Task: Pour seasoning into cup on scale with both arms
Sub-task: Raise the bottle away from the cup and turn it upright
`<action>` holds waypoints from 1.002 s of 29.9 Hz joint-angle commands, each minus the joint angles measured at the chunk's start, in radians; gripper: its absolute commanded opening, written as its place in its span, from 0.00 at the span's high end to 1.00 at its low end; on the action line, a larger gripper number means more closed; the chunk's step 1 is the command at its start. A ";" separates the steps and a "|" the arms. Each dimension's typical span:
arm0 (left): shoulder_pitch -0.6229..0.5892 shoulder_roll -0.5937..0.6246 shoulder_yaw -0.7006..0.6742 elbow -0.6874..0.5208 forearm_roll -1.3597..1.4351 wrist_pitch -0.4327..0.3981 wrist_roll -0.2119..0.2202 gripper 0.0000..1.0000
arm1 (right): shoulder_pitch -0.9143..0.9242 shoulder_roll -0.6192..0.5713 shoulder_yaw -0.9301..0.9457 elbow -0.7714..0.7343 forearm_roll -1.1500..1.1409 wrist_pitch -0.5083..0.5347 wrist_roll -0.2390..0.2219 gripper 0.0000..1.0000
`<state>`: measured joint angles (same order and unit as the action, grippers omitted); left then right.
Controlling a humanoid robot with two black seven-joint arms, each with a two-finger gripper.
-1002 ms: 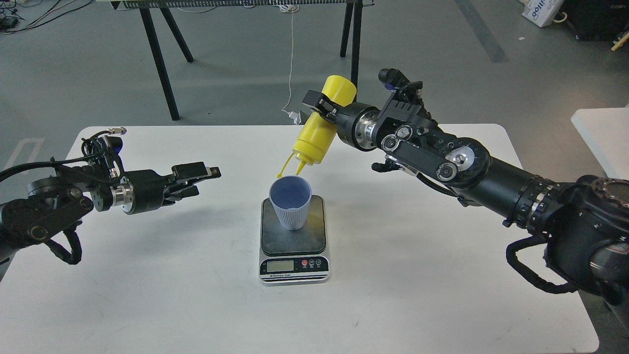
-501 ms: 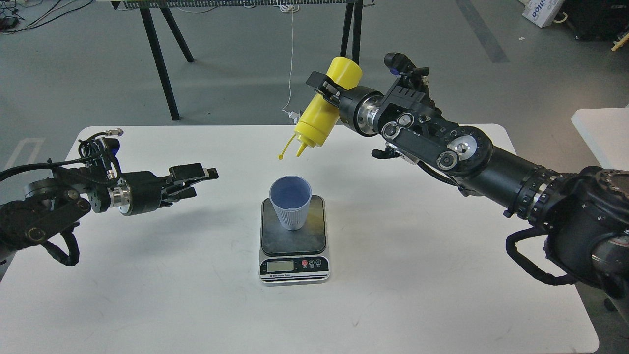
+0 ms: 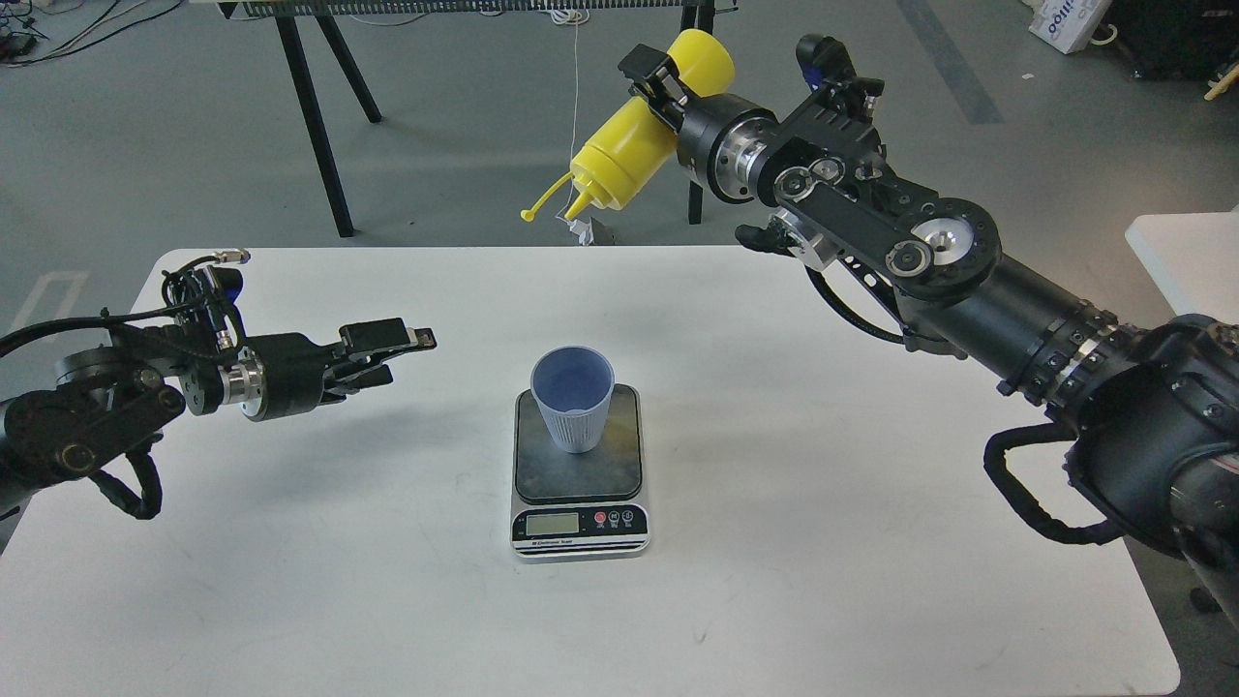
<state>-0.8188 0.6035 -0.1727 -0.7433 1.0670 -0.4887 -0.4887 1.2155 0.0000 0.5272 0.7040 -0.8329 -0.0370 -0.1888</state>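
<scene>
The light blue ribbed cup [image 3: 573,402] stands upright on the dark plate of the kitchen scale [image 3: 579,484] in the middle of the white table. My right gripper [image 3: 656,89] is shut on the yellow squeeze bottle [image 3: 631,143], held high above and behind the cup. The bottle is tilted with its nozzle pointing down and left, and its cap strap hangs beside the nozzle. My left gripper [image 3: 392,353] hovers over the table to the left of the cup, fingers apart and empty, pointing toward the cup.
The white table [image 3: 832,581] has its back edge well behind the scale. Black stand legs [image 3: 312,116] rise from the grey floor behind the table. A second white surface [image 3: 1186,261] shows at the far right.
My right gripper has lifted the yellow bottle up and back, away from the cup's rim. The bottle's tilt has become shallower. The left arm has barely moved.
</scene>
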 commanded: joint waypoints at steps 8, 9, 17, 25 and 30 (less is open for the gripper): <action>-0.006 0.009 -0.004 -0.001 -0.002 0.000 0.000 0.00 | 0.019 -0.089 0.256 -0.005 0.008 0.000 -0.003 0.98; -0.006 0.007 -0.004 -0.001 -0.002 0.000 0.000 0.00 | 0.019 -0.101 0.292 -0.005 0.011 0.000 -0.003 0.98; -0.005 0.001 -0.002 -0.001 -0.001 0.000 0.000 0.00 | 0.019 -0.228 0.421 -0.006 0.277 -0.006 -0.012 0.98; -0.006 0.009 -0.002 -0.004 -0.002 0.000 0.000 0.00 | -0.031 -0.388 0.461 -0.005 0.612 -0.020 -0.020 0.98; -0.008 0.019 -0.005 -0.005 -0.004 0.000 0.000 0.00 | -0.120 -0.501 0.459 0.000 0.909 0.006 -0.027 0.98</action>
<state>-0.8252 0.6174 -0.1758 -0.7479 1.0652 -0.4887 -0.4884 1.1516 -0.4453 0.9877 0.6999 -0.0807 -0.0471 -0.2096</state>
